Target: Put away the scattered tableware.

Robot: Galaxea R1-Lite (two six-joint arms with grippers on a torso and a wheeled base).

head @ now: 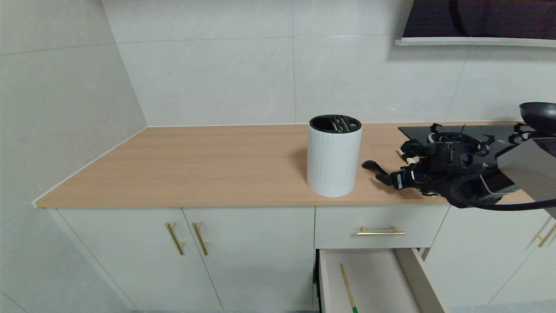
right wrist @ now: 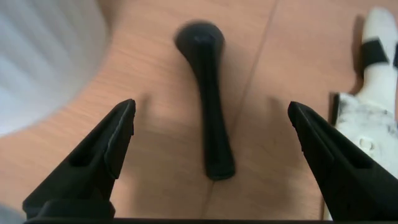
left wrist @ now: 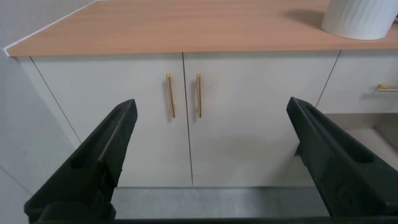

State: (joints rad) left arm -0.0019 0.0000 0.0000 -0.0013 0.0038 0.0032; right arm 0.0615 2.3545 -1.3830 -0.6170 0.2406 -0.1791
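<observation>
Currently, spoon (right wrist: 208,93) near worktop's (head: 217,165) front edge beside holder (head: 333,156), right gripper (right wrist: 209,115) released astride handle: descend squarely, pinch mid-handle.

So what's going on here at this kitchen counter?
A two-armed robot is tidying tableware. Its right gripper hangs open over a black spoon that lies on the wooden countertop beside a white utensil holder. The spoon is not gripped yet. The left gripper is open too, low in front of the cabinet doors, holding nothing. Below the counter, a drawer stands open with what look like chopsticks inside.
</observation>
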